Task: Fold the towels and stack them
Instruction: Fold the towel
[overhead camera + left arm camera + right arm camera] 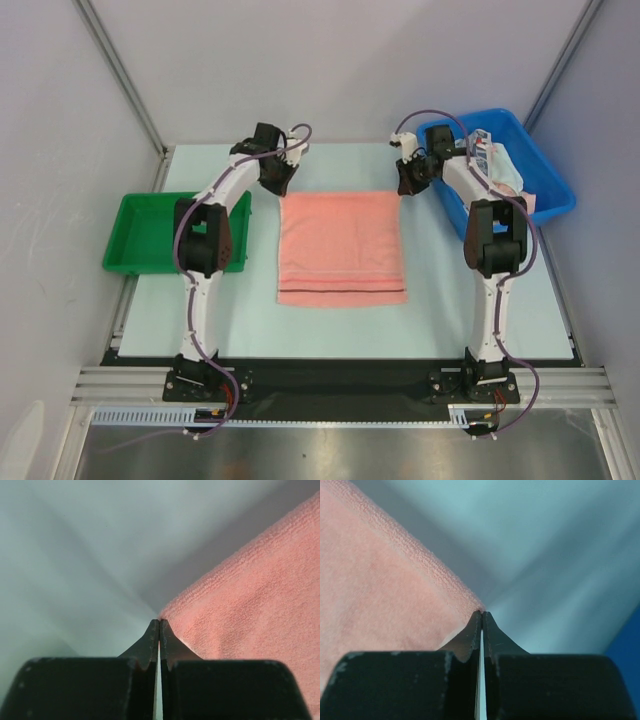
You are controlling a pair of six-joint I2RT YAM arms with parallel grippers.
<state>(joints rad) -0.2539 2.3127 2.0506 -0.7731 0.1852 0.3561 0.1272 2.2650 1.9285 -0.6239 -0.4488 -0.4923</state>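
A salmon-pink towel [341, 250] lies spread flat in the middle of the table, with a dark stripe near its front hem. My left gripper [283, 190] is at its far left corner, and my right gripper [403, 190] is at its far right corner. In the left wrist view the left gripper [159, 621] is shut, its tips pinched on the very corner of the pink towel [250, 605]. The right wrist view shows the right gripper [482, 613] shut the same way on the other corner of the towel [380, 590]. More towels [497, 160], white and patterned, lie in the bin.
A blue plastic bin [548, 180] stands at the back right, close behind my right arm. A green plastic tray [150, 235] sits at the left edge beside my left arm. Grey walls enclose the table at the back and sides.
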